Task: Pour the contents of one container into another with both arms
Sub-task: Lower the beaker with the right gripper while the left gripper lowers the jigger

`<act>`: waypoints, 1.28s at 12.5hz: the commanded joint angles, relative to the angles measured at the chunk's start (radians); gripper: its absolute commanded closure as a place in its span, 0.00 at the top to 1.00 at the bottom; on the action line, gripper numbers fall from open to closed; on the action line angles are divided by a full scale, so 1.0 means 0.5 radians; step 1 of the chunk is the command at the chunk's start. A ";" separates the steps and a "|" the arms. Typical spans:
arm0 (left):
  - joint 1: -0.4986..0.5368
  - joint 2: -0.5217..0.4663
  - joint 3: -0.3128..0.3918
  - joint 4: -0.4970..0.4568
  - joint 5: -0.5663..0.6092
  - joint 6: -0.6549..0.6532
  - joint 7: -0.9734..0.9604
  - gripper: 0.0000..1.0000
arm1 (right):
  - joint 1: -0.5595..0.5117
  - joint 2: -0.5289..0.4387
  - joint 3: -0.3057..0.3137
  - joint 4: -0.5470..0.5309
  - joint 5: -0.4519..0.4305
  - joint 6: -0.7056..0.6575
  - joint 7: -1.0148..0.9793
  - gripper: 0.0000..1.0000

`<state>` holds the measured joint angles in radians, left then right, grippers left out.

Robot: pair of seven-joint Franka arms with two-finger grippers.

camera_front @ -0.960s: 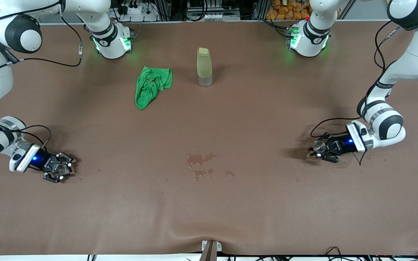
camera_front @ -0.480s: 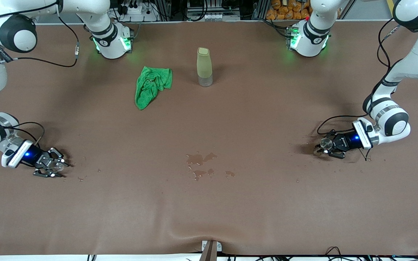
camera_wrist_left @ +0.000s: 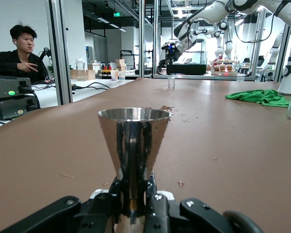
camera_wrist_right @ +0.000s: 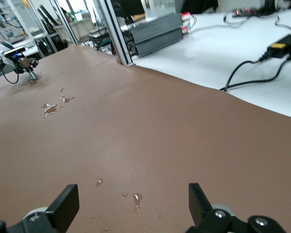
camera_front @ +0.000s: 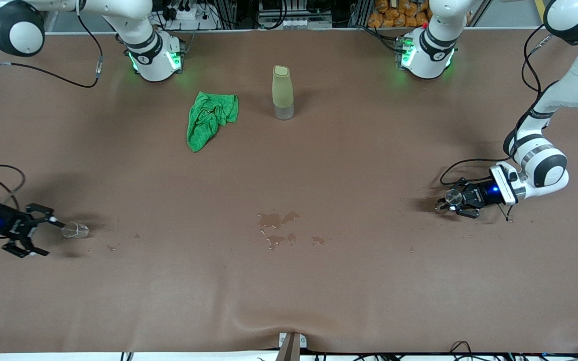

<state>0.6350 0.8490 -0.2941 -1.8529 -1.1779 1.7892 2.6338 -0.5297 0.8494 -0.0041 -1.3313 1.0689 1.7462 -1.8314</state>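
A small clear glass point(camera_front: 75, 230) stands on the brown table near the right arm's end. My right gripper point(camera_front: 44, 235) is low over the table beside it, open, and the glass is outside the fingers. The right wrist view shows the right gripper point(camera_wrist_right: 131, 204) wide open over bare, wet-spotted table. At the left arm's end, my left gripper point(camera_front: 445, 204) is shut on a silver metal jigger point(camera_front: 453, 195). In the left wrist view the jigger point(camera_wrist_left: 134, 131) stands upright with its stem clamped in the left gripper point(camera_wrist_left: 134, 196). The glass point(camera_wrist_left: 171, 83) shows far off.
A tall bottle with an olive sleeve point(camera_front: 282, 93) stands near the robots' bases, with a crumpled green cloth point(camera_front: 211, 119) beside it toward the right arm's end. Small puddles point(camera_front: 276, 228) lie mid-table. A few drops point(camera_wrist_right: 136, 197) lie under the right gripper.
My right gripper has opened, let go of the glass and drawn back toward the right arm's end of the table. The left gripper, still holding the jigger, shifted slightly toward its own end.
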 commanded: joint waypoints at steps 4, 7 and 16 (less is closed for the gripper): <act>0.018 0.017 -0.001 0.021 0.039 -0.047 -0.009 0.27 | 0.255 -0.449 0.005 0.187 -0.698 -0.099 1.329 1.00; 0.015 0.042 -0.001 0.033 0.039 -0.072 -0.012 0.49 | 0.323 -0.701 0.008 0.132 -1.066 -0.301 1.909 1.00; 0.101 0.035 0.060 0.040 0.042 -0.072 -0.119 1.00 | 0.700 -1.375 0.011 -0.251 -1.919 -0.547 3.220 1.00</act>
<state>0.6500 0.8621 -0.2665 -1.8476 -1.1778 1.7768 2.6073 -0.2189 0.3064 0.0076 -1.3085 0.1714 1.4577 -0.3150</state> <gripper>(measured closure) 0.000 0.000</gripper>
